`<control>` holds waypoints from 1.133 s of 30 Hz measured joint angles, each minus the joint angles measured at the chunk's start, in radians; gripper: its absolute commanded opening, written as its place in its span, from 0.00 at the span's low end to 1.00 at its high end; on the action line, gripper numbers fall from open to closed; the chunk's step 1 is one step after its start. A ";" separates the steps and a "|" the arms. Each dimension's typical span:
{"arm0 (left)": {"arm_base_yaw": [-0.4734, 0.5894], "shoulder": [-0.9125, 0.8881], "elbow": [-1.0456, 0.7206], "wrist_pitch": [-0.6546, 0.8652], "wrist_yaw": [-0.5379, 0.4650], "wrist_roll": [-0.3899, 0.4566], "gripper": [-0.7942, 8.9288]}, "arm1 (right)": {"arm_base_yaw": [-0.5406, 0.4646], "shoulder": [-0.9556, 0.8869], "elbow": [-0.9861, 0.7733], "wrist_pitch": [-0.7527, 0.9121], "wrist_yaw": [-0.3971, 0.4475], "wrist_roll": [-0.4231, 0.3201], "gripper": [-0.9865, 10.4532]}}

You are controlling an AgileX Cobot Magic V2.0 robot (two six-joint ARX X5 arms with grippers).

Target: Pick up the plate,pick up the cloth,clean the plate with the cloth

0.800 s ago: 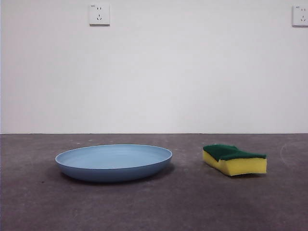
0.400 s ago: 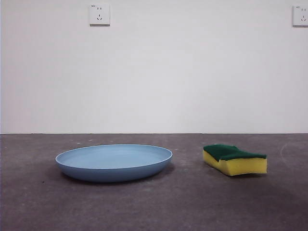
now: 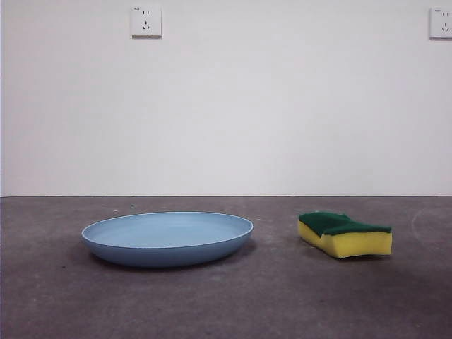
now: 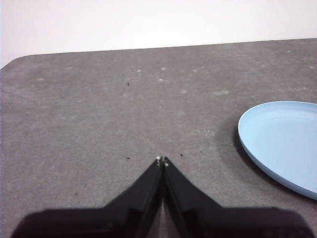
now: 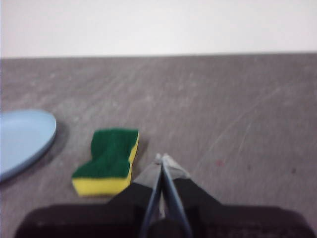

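Observation:
The light-blue plate (image 3: 167,237) lies flat on the dark grey table, left of centre in the front view. The cloth (image 3: 344,234), a yellow sponge with a green top, rests to its right, apart from it. My left gripper (image 4: 162,160) is shut and empty above bare table, with the plate (image 4: 283,141) off to one side. My right gripper (image 5: 162,158) is shut and empty, close beside the cloth (image 5: 107,162) without touching it; the plate's edge (image 5: 22,139) shows to the left of the cloth. Neither arm appears in the front view.
A white wall rises behind the table, with power sockets (image 3: 145,21) high on it. The table's rounded far corner (image 4: 15,62) shows in the left wrist view.

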 measured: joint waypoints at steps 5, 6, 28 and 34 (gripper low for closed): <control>0.000 0.000 0.000 0.000 0.000 0.000 0.08 | 0.000 0.019 0.001 -0.002 0.019 0.016 0.09; 0.000 0.000 0.000 0.000 0.000 0.000 0.08 | 0.000 0.032 0.001 -0.002 0.019 0.021 0.09; 0.000 0.000 0.000 0.000 0.000 0.000 0.08 | 0.000 0.093 0.001 -0.003 0.021 0.031 0.09; 0.000 0.000 0.000 0.000 0.000 0.000 0.08 | 0.000 0.093 0.001 -0.003 0.021 0.031 0.09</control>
